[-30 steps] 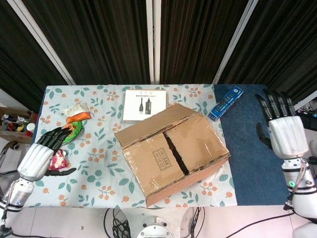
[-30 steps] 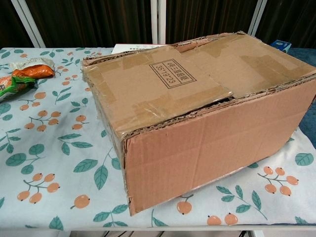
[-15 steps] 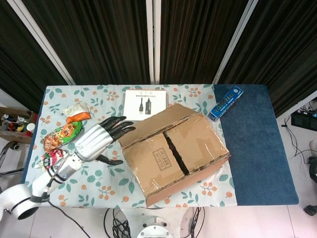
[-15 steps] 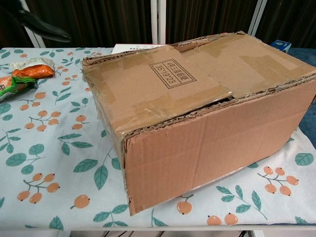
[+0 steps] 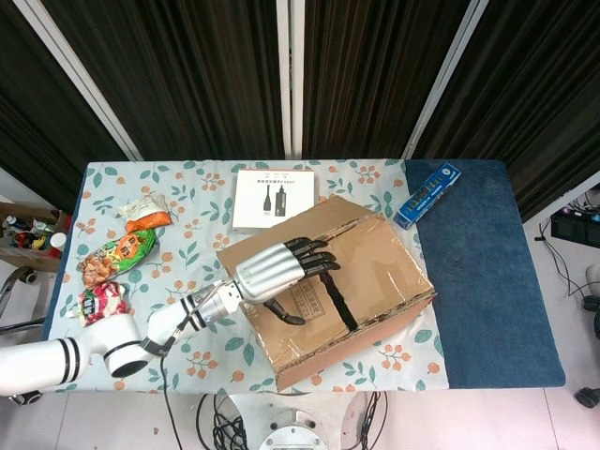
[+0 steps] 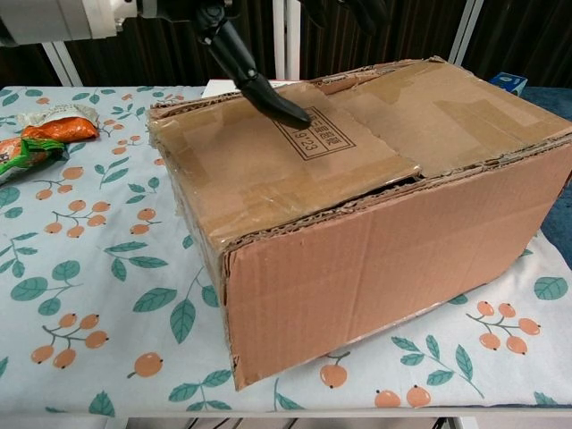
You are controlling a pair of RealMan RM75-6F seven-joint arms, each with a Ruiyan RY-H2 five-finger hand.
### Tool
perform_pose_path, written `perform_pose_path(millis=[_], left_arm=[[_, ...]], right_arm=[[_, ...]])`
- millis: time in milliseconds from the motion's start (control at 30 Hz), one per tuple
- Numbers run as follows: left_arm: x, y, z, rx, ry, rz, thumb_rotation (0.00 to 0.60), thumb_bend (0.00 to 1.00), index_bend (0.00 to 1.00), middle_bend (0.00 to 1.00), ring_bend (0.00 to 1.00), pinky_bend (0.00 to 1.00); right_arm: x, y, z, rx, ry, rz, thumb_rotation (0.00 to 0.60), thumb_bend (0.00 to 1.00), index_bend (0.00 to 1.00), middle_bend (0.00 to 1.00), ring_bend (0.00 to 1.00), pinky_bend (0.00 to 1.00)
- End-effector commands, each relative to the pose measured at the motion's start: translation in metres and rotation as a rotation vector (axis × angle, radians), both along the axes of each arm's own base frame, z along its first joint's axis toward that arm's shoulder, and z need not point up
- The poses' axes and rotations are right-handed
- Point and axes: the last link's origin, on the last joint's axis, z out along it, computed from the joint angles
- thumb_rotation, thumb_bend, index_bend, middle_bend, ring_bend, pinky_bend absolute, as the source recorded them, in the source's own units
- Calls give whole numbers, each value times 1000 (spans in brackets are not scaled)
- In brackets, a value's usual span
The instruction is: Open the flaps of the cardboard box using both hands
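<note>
Head view: the left hand (image 5: 279, 266) has swung in from the counter's left edge within the last second and now sits over the cardboard box (image 5: 375, 272), fingers (image 5: 314, 255) spread and released, holding nothing, tips reaching toward the dark seam (image 5: 336, 302) between the two top flaps. Half a second ago it was still short of the box's near corner. In the chest view the thumb (image 6: 259, 89) angles down onto the left flap (image 6: 268, 161), its tip at or just above the printed stamp (image 6: 317, 134); I can't tell if it touches. The right hand, raised at the far right a second ago, is gone from both views.

Judged: the reach is done on one side only and both flaps are still flat, so opening hasn't started. The task needs the right hand back.

The box is directly under the fingers, skewed on the counter. It is brown corrugated board with frayed edges and glossy clear tape on top; the flaps bow slightly, leaving a gap at the seam. The floral cloth (image 5: 178, 309) lies under the forearm, with a plain blue mat (image 5: 478, 291) beyond the box. Snack packets (image 5: 117, 253) lie well behind the wrist, and a white product box (image 5: 274, 198) lies beside the hand, toward the back, and a blue carton (image 5: 428, 193) beyond the fingertips.
</note>
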Motion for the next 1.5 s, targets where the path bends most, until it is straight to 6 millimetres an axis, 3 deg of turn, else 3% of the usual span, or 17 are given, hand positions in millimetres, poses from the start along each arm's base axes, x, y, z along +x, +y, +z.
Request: perform_pose_path(millis=[33, 167, 267, 700, 900, 1233, 1500], left_arm=[[4, 3, -5, -29, -7, 14, 290, 0, 235, 203, 71, 178], [3, 6, -13, -73, 9, 57, 204, 0, 290, 240, 71, 178], [1, 5, -18, -91, 23, 67, 181, 0, 296, 246, 71, 178], [7, -6, -38, -131, 66, 20, 173, 0, 300, 265, 71, 178], [8, -8, -45, -110, 91, -17, 170, 0, 370, 310, 70, 178], [10, -9, -40, -99, 119, -42, 170, 0, 517, 463, 71, 177], [21, -11, -17, -60, 100, -75, 170, 0, 612, 523, 89, 176]], right_arm=[[0, -1, 0, -1, -1, 1, 600, 574, 0, 0, 0, 0], [-1, -2, 1, -2, -12, 3, 600, 579, 0, 0, 0, 0], [-2, -2, 1, -3, -17, 2, 600, 585, 0, 0, 0, 0], [-6, -3, 1, 0, -31, -9, 600, 611, 0, 0, 0, 0], [-10, -5, 0, 0, -56, -5, 600, 590, 0, 0, 0, 0], [-15, -8, 2, -10, -78, -11, 600, 586, 0, 0, 0, 0], [-12, -6, 5, -19, -84, 2, 600, 585, 0, 0, 0, 0]])
